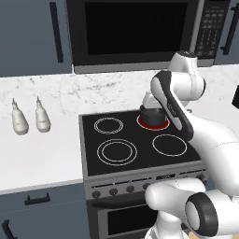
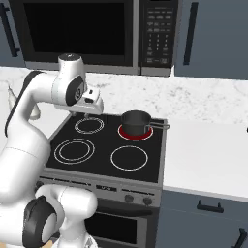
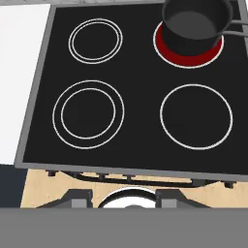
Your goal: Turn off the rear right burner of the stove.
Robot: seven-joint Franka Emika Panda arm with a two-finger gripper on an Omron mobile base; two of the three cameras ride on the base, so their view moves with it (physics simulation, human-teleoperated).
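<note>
Hovering high above the stove (image 3: 34,121) and touching nothing, the gripper (image 2: 92,107) looks straight down on the black glass, its finger spread impossible to tell, while the rear right burner (image 3: 186,57) glows red at far right under a small dark saucepan (image 3: 196,22)

A home kitchen: a stove (image 2: 104,157) with a black glass top, a built-in microwave (image 2: 92,31) above, marble-patterned backsplash (image 2: 208,155), and blue-grey cabinets (image 1: 28,35).
</note>
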